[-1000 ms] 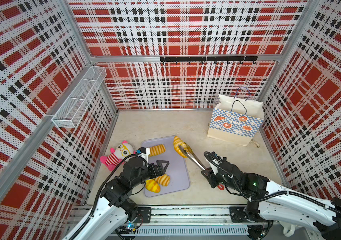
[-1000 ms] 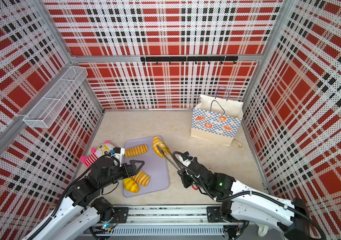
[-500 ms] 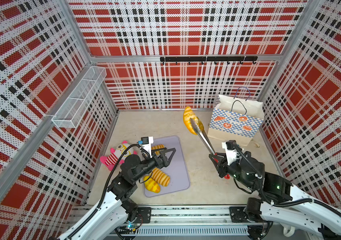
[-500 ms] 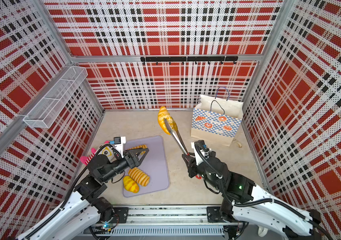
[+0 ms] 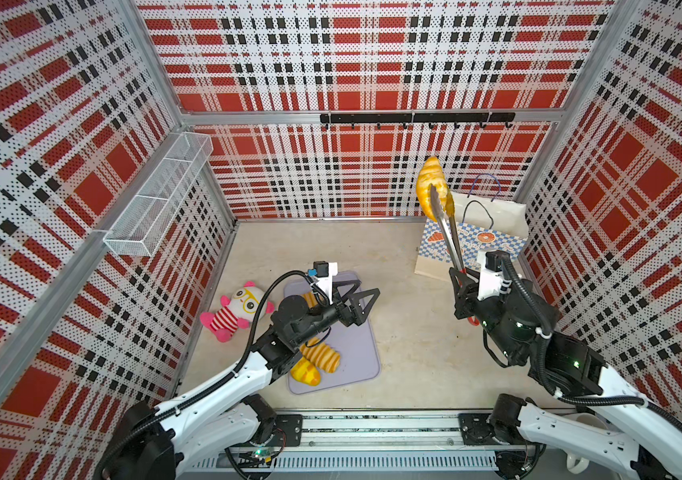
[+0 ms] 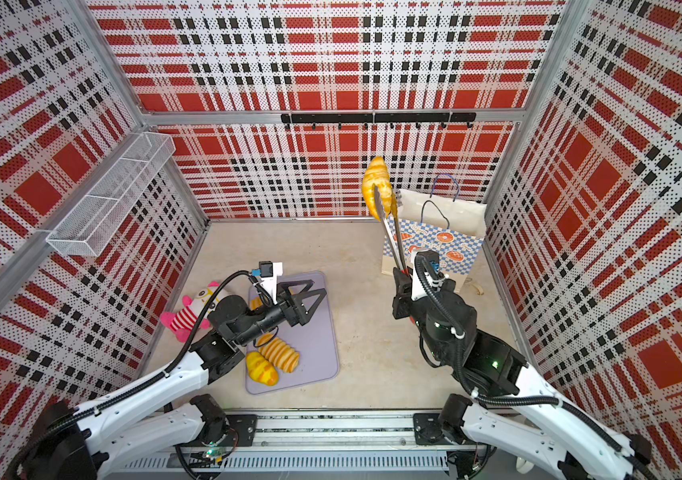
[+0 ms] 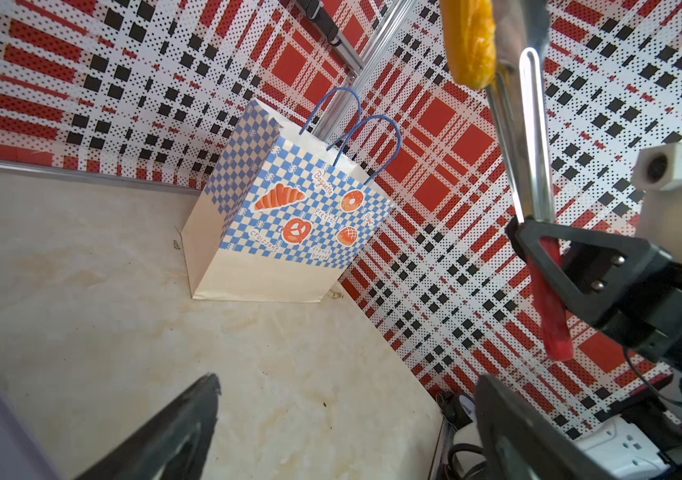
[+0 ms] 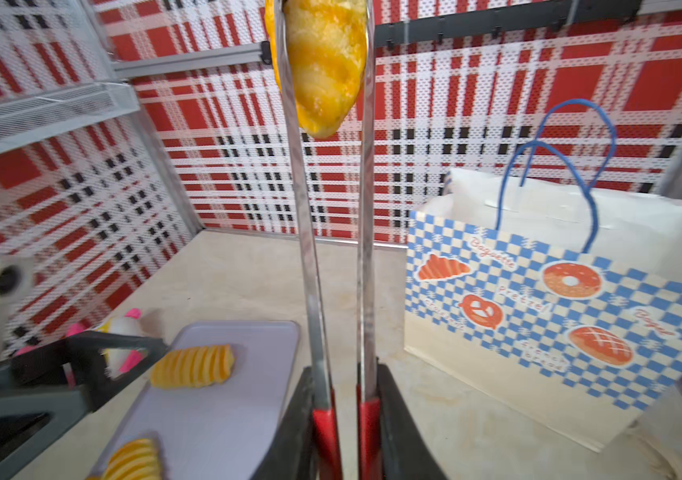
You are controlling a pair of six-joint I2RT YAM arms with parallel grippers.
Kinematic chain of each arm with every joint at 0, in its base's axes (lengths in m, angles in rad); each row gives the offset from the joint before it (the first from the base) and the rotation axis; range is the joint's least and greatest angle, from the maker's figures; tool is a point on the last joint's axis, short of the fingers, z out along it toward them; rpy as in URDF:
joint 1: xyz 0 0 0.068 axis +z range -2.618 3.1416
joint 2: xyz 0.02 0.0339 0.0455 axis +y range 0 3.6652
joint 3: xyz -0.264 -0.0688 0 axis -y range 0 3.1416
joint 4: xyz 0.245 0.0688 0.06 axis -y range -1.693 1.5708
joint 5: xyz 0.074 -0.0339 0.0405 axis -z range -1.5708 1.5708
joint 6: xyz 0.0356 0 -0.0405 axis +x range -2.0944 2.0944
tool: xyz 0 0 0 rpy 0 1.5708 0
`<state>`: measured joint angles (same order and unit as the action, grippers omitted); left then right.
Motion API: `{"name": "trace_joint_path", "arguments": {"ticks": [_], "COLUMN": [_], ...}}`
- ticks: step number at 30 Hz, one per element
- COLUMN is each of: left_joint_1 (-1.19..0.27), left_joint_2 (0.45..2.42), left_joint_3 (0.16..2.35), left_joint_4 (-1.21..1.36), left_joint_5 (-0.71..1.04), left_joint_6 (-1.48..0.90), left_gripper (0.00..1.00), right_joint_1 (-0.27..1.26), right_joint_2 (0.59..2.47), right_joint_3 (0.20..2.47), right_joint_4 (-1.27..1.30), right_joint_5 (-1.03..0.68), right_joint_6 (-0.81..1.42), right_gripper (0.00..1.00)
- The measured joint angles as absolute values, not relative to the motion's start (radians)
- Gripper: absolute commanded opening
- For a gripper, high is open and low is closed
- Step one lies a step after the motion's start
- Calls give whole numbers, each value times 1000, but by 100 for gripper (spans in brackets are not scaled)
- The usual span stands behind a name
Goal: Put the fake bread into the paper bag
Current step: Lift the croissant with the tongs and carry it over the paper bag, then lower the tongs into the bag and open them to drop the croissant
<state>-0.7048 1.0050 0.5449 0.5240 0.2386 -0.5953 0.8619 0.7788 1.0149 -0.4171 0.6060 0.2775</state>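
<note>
Your right pincer [image 5: 459, 277] squeezes tongs [image 5: 446, 232] holding a croissant [image 5: 430, 183] high by the bag [image 5: 493, 226] (left pincer [image 5: 368, 287] spread wide over the tray [image 5: 361, 353]).

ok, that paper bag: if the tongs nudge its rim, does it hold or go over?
The paper bag is tall, thin-walled and stands free on the smooth tabletop, so a nudge from the tongs would probably slide or tip it. Its open rim looks soft and may buckle first. The plaid walls close behind might limit travel.
</note>
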Motion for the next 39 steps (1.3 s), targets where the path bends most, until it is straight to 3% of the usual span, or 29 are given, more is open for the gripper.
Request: {"name": "trace_joint_path", "arguments": {"ticks": [5,9,25,39], "left_joint_1": [-709,-709,-715,-715], "left_joint_2": [1050,1056,1046,1045], "left_joint_3": [544,524,403,401], "left_joint_4": [586,622,710,735], "left_joint_5": [243,249,242,243], "left_joint_6": [-556,-529,-498,-504], "left_gripper": [98,98,98,98], "right_joint_1": [673,609,568,496], "right_joint_2": [881,965,1227,1311], "right_joint_3": [1027,1040,1172,1210], "right_joint_4": [-414,-415,-426,-505], "right_joint_5": [530,517,700,706], "right_joint_6": [282,283,269,263], "right_gripper": [19,19,23,31]}}
